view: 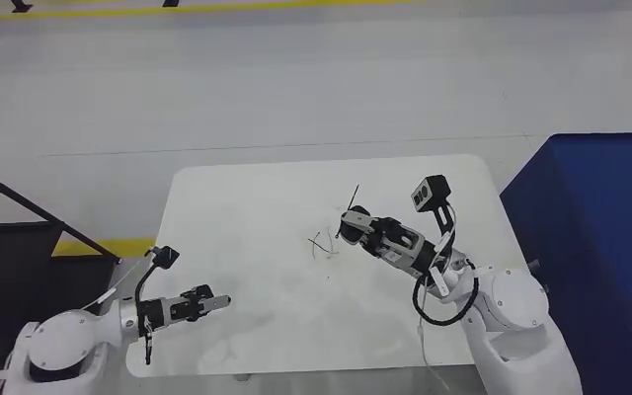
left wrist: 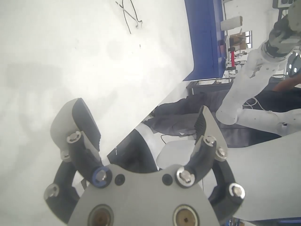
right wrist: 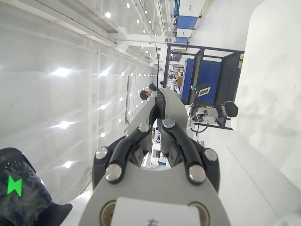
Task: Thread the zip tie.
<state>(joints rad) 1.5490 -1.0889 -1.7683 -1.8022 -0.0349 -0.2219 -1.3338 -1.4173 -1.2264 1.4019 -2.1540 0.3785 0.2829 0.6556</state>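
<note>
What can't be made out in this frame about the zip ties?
- Held tie: its gripped end is hidden between the shut jaws of the right gripper in the right wrist view, so head or tail is unclear.
- Loose ties: too small and crossed in the left wrist and top views to count, or to tell whether any is threaded.

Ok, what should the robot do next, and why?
Probably bring the left pincer over to the zip tie: it is open and empty at the edge of the table, while the right pincer is shut on that tie, holding it up.
</note>
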